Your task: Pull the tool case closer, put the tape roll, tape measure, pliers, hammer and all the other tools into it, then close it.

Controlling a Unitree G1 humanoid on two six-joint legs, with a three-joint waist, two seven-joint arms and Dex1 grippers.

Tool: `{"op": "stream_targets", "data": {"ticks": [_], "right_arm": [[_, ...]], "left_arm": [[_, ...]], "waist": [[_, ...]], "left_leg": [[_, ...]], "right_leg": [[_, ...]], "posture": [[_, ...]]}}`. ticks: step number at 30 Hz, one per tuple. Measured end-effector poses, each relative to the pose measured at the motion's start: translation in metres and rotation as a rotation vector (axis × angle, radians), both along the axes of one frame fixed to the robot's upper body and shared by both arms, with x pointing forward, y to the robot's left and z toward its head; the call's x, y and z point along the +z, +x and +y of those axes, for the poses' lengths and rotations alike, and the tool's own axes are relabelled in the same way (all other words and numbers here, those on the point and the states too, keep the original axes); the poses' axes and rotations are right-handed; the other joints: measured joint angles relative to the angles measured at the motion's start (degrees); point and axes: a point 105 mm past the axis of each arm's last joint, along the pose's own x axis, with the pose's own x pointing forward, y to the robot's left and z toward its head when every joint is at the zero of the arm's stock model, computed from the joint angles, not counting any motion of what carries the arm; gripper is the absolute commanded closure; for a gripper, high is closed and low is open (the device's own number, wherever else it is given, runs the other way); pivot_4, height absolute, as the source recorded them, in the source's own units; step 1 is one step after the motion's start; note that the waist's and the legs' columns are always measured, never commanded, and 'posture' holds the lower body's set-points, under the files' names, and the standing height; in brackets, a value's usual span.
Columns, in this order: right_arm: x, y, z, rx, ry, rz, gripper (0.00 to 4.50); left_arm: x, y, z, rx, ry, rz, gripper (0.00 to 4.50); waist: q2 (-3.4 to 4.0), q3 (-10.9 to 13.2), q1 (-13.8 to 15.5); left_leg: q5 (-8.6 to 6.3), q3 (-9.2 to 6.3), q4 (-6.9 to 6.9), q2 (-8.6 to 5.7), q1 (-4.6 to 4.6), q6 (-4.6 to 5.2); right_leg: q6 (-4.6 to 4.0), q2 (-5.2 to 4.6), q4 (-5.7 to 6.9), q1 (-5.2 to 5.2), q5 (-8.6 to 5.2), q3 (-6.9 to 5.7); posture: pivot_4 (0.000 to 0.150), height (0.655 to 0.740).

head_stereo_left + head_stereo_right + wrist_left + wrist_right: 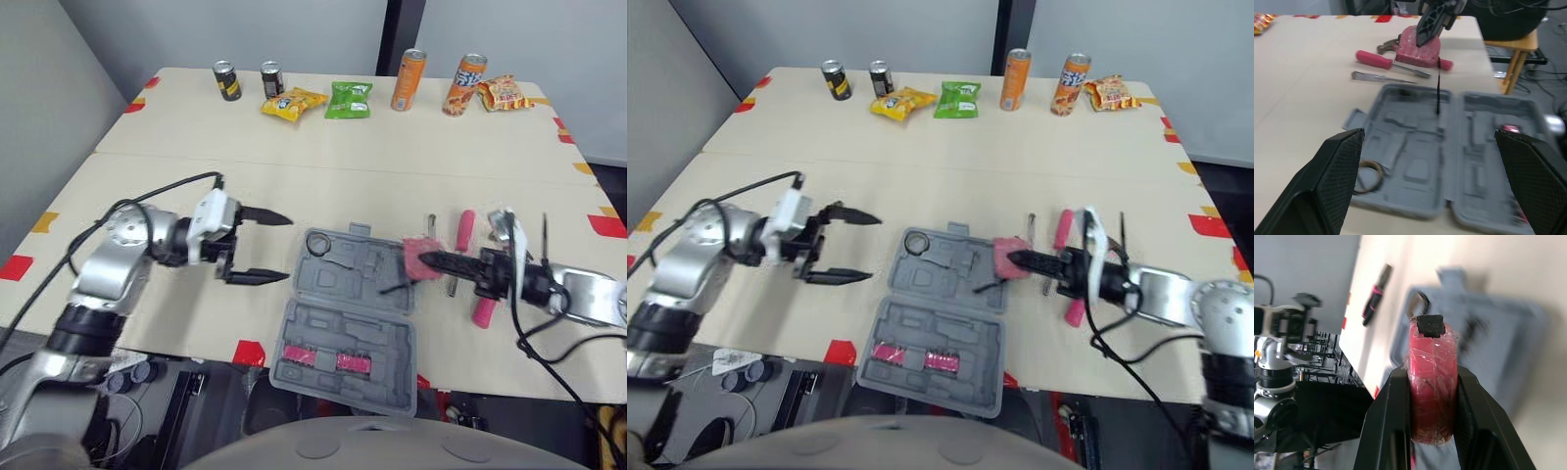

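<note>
The grey tool case [333,328] lies open at the table's near middle, with a tape roll ring [318,245] in its far half and pink-handled pieces [323,357] in its near half. My right gripper [423,260] is shut on the red tape measure [419,255], held over the case's right edge; the right wrist view shows it clamped between the fingers [1393,426]. A red screwdriver [463,230], a thin metal tool [429,225] and a pink-handled hammer [483,311] lie right of the case. My left gripper [288,249] stands open just left of the case, holding nothing.
Along the far side of the table stand two dark cans [227,80], two orange cans [409,80] and snack bags [348,100]. Red tape marks [249,352] sit along the table edges. Bare tabletop lies between the case and the far row.
</note>
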Motion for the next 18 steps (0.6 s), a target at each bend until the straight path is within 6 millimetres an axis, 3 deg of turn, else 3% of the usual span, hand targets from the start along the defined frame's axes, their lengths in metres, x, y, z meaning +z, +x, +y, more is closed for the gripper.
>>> {"op": "stream_targets", "data": {"ticks": [7, 12, 18], "right_arm": [[-0.033, -0.035, -0.021, -0.046, -0.057, 0.089, 3.93], [-0.048, -0.044, -0.033, -0.054, -0.128, 0.090, 3.93], [-0.059, -0.053, -0.032, -0.027, -0.146, 0.095, 3.93]], "left_arm": [[0.005, -0.025, 0.004, -0.070, 0.023, 0.011, 0.00], [0.006, -0.029, 0.003, -0.094, 0.031, 0.006, 0.00], [0.010, -0.028, 0.002, -0.113, 0.033, -0.031, 0.00]], "waist": [[0.00, 0.0, -0.2], [0.00, 0.0, -0.8], [0.00, 0.0, -1.3]], "left_leg": [[0.00, 0.01, -0.07, 0.04, 0.01, 0.00], [0.00, -0.01, -0.07, 0.05, 0.03, 0.00], [0.01, -0.02, -0.06, 0.08, 0.04, 0.01]], "right_leg": [[0.02, 0.03, -0.10, 0.01, -0.01, 0.01], [0.02, 0.03, -0.08, 0.02, -0.01, -0.02], [0.02, 0.06, -0.06, 0.03, -0.01, -0.03]], "posture": [[0.150, 0.7400], [0.150, 0.7400], [0.150, 0.7400]]}}
